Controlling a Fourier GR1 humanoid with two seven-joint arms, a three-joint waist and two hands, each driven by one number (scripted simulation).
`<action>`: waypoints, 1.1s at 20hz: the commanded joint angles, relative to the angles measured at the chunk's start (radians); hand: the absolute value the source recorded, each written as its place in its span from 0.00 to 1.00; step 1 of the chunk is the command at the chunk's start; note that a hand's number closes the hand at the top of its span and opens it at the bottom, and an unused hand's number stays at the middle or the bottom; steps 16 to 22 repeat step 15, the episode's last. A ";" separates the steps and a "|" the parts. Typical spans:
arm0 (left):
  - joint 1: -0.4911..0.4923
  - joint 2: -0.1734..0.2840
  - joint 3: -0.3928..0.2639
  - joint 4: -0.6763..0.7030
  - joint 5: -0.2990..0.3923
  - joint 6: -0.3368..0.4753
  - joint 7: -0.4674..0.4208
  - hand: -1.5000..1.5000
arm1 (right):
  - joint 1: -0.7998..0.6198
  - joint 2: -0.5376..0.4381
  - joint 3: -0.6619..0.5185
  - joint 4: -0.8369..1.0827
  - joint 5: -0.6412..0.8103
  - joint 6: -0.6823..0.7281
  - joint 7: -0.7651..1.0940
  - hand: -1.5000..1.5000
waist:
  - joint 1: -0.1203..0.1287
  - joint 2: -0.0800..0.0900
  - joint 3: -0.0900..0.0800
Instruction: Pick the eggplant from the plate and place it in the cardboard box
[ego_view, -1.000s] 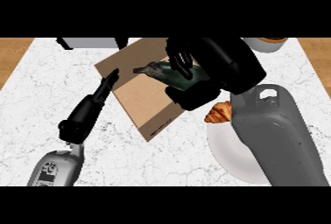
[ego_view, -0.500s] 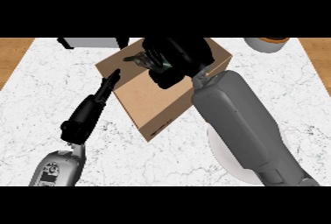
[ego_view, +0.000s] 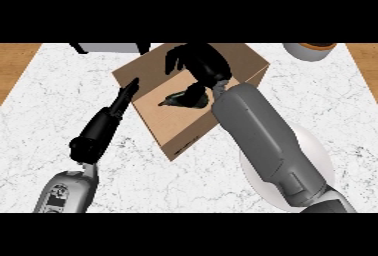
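Two hands show over the white marble bench (ego_view: 192, 190). The right hand (ego_view: 198, 61) hangs above the far part of the cardboard box (ego_view: 173, 132), its fingers relaxed and spread, pinching nothing. The eggplant (ego_view: 184, 100) lies inside the box, just below that hand and beside the grey right forearm; whether the thumb touches it cannot be told. The left hand (ego_view: 122, 100) lies with straight fingers against the box's left edge. The white plate (ego_view: 321, 160) sits right of the box, largely hidden by the forearm. A bowl (ego_view: 310, 50) is cut off at the far right corner.

One eggplant (ego_view: 183, 100), one cardboard box (ego_view: 184, 131), one plate (ego_view: 319, 155)
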 joint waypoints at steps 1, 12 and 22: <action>0.018 -0.017 -0.021 0.043 -0.007 -0.008 0.033 0.50 | -0.071 0.005 -0.008 0.144 -0.090 -0.016 -0.050 0.00 | 0.000 0.004 -0.004; 0.063 -0.013 -0.014 0.037 -0.008 -0.013 -0.021 0.50 | -0.022 0.003 -0.303 0.168 -0.464 -0.063 -0.275 0.00 | -0.009 0.006 -0.003; 0.015 -0.012 -0.001 0.042 -0.009 -0.010 0.022 0.50 | -0.045 -0.037 -0.384 0.189 -0.549 0.011 -0.300 0.00 | -0.020 0.004 -0.003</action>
